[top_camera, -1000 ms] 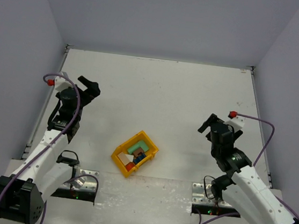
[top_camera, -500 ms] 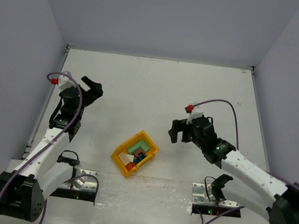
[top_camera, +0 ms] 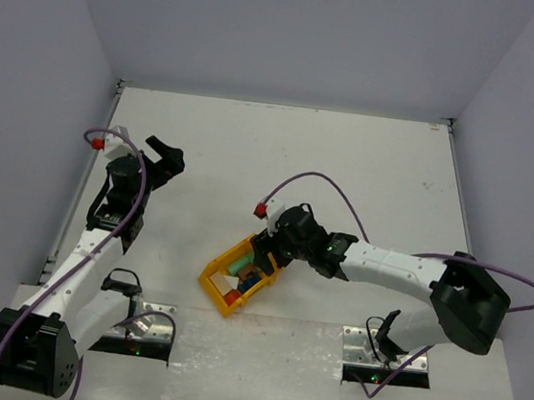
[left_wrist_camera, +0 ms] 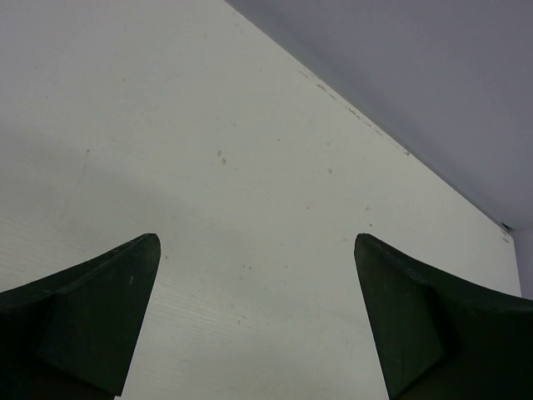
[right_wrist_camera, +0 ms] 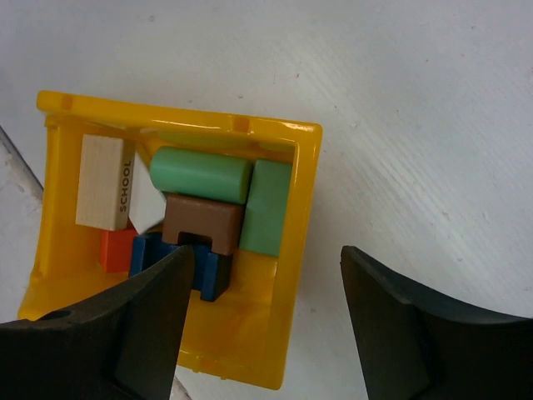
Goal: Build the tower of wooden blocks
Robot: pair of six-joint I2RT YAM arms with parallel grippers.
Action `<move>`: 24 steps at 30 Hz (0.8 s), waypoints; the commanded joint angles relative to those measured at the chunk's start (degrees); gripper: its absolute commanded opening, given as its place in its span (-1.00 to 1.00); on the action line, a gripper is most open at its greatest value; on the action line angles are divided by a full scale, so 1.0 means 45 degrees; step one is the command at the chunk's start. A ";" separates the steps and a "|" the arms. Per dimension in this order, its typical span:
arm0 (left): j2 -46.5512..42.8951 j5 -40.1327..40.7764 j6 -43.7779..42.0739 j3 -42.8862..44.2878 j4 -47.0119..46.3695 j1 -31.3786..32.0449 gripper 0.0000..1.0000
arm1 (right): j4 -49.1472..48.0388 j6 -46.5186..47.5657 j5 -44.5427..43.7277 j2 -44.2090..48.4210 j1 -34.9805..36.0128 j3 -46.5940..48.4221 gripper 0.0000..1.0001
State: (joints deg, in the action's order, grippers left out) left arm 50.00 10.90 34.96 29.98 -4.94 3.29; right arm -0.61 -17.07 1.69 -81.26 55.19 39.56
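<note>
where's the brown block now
In the right wrist view, the brown block lies in the yellow bin, left of centre, between the green cylinder and the blue piece.

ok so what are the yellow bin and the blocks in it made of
Yellow bin: looks like moulded plastic, glossy, with highlights along its rim. Green cylinder and brown block: likely painted wood, matt and even in colour. Pale block: seemingly bare wood, faint grain, printed SCHOOL.

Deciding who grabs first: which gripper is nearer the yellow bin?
Right. The right gripper hovers over the yellow bin, jaws straddling its wall; the left gripper is well away, behind and left of it.
</note>
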 commanded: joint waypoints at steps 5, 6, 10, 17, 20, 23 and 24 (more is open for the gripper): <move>-0.0344 0.0137 -0.0052 0.0172 -0.0428 -0.0089 1.00 | 0.0903 0.0262 -0.2328 -0.0976 0.0525 0.0906 -0.26; -0.0383 0.0155 -0.0054 0.0157 -0.0409 -0.0086 1.00 | 0.1020 0.0294 -0.2386 -0.1019 0.0581 0.0984 -0.37; -0.0547 0.0377 0.0006 0.0136 -0.0288 -0.0086 1.00 | 0.1781 0.0553 -0.4238 -0.0841 0.0608 0.1466 -0.78; -0.0758 0.0898 0.0199 0.0113 -0.0055 -0.0086 1.00 | 0.2422 0.2616 -0.9464 0.0097 0.0608 0.2510 -1.00; -0.0713 0.0977 0.0239 0.0129 -0.0055 -0.0086 1.00 | 0.2121 0.4332 -1.1953 0.0134 0.0588 0.2837 -1.00; -0.0646 0.0977 0.0231 0.0174 -0.0040 -0.0086 1.00 | 0.1768 0.5553 -1.3171 -0.0019 0.0393 0.3155 -1.00; -0.0623 0.0977 0.0220 0.0174 -0.0017 -0.0086 1.00 | 0.1720 0.5720 -1.3393 -0.0065 0.0243 0.3236 -1.00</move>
State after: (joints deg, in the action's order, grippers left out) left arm 47.62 14.39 35.46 29.98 -3.60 3.29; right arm 11.05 -0.37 -43.89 -82.74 57.82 50.23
